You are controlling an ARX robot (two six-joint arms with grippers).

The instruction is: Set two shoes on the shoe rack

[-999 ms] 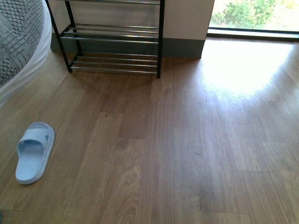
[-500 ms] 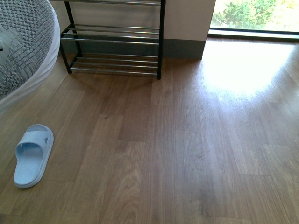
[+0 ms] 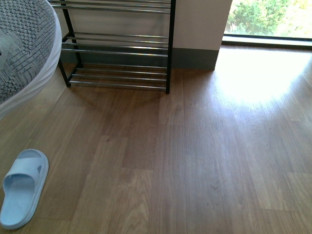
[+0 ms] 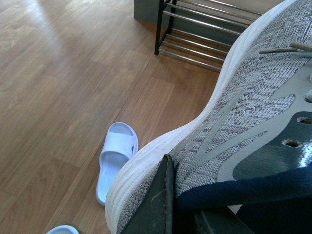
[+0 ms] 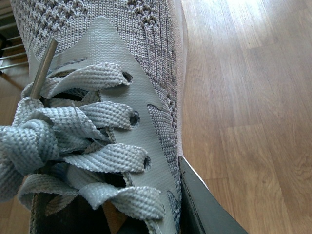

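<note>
Two things crowd the left: a grey sneaker (image 3: 24,44) hanging up close and covering the left end of the shoe rack (image 3: 117,48), and a pale blue sandal (image 3: 22,195) flat on the floor (image 3: 195,156), well out in front of the rack and to its left. My left gripper (image 4: 168,195) is clamped on that sneaker. Right of the rack there's wall (image 3: 200,24), then a window (image 3: 268,17). My right gripper (image 5: 192,195) sits against the same sneaker (image 5: 122,63), can't tell if it's pinching. The sandal's strap mark is too small to read.
</note>
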